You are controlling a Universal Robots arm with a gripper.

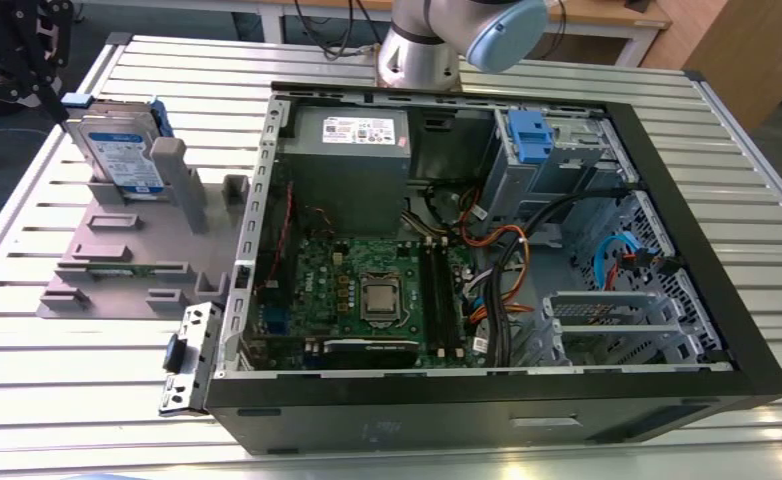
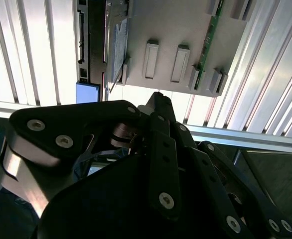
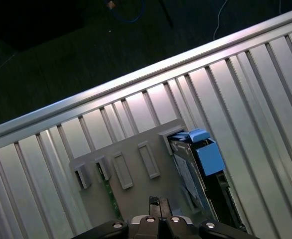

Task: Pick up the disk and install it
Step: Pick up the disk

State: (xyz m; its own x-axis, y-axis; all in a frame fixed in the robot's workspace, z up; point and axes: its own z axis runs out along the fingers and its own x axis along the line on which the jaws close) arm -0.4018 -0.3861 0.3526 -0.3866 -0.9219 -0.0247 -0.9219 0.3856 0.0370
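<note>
hovering | gripper (image 3: 158, 200) closed narrow, holding nothing | disk (image 3: 188, 173) upright in grey holder (image 3: 136, 198), near gripper, not touching

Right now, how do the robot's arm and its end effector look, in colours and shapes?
The arm is a silver-grey tube with a rounded light-blue joint cap. The end effector is black, built of flat jointed links fastened with round silver screws.

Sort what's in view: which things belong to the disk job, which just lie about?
Job: disk upright in grey rack; open computer case; gripper, jaws shut.
Lying about: green circuit board in the rack; slatted table.
</note>
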